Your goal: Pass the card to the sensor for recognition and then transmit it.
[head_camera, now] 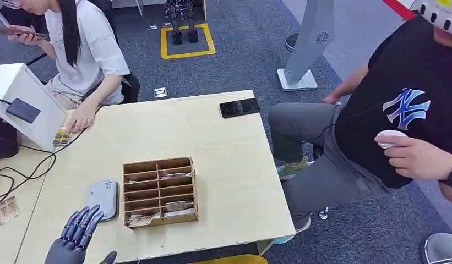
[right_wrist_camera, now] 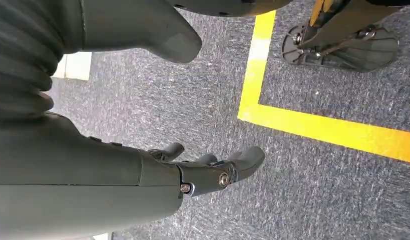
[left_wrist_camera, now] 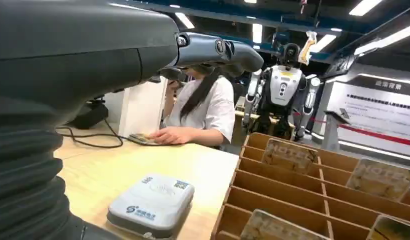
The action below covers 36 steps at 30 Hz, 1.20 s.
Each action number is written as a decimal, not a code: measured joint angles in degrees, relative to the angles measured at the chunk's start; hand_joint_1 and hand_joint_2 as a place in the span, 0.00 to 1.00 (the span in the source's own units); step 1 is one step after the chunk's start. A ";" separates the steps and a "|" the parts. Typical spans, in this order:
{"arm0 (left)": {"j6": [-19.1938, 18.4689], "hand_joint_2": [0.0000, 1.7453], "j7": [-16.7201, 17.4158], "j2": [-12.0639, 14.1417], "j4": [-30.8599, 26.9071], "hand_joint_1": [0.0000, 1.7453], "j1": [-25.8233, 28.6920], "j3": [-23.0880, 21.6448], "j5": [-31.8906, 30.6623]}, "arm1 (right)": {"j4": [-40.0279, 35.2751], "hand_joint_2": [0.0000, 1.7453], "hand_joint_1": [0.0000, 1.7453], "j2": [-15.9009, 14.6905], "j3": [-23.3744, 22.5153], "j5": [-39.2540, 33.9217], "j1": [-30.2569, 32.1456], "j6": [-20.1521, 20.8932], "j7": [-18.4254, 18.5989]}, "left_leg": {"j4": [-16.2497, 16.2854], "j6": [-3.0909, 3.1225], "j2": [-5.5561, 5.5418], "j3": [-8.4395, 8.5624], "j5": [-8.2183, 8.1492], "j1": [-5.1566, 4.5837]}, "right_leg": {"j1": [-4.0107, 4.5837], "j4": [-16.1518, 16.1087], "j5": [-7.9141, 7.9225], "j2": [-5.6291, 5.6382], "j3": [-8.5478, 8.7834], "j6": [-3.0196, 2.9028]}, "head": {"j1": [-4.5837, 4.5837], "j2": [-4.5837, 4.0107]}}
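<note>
A grey card sensor (head_camera: 103, 198) lies on the wooden table (head_camera: 223, 165), just left of a wooden slotted card box (head_camera: 159, 191). Several cards stand in the box slots, among them one card (left_wrist_camera: 288, 155); the sensor (left_wrist_camera: 152, 204) lies beside the box (left_wrist_camera: 292, 200) in the left wrist view. My left hand (head_camera: 75, 239) hovers open at the table's near left edge, fingers spread and pointing toward the sensor, holding nothing. Its fingers (left_wrist_camera: 217, 52) reach out above the table. My right hand (right_wrist_camera: 203, 172) hangs beside my body over the carpet, fingers apart, empty.
A person sits at the far left with a hand (head_camera: 80, 116) on a card by a white box (head_camera: 25, 104). A black phone (head_camera: 239, 107) lies at the far table edge. Another person (head_camera: 399, 121) sits to the right. Cables (head_camera: 20, 170) and a card (head_camera: 7, 209) lie left.
</note>
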 joint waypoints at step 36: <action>5.46 1.00 13.85 -2.01 11.52 0.00 -7.96 -13.00 -17.85 | 0.02 1.00 0.00 0.00 0.09 -1.18 -0.05 -0.24 -0.02 | 0.03 0.02 -0.04 0.02 0.01 -0.04 | -0.03 0.00 0.02 -0.04 0.03 0.01 | 0.00 0.00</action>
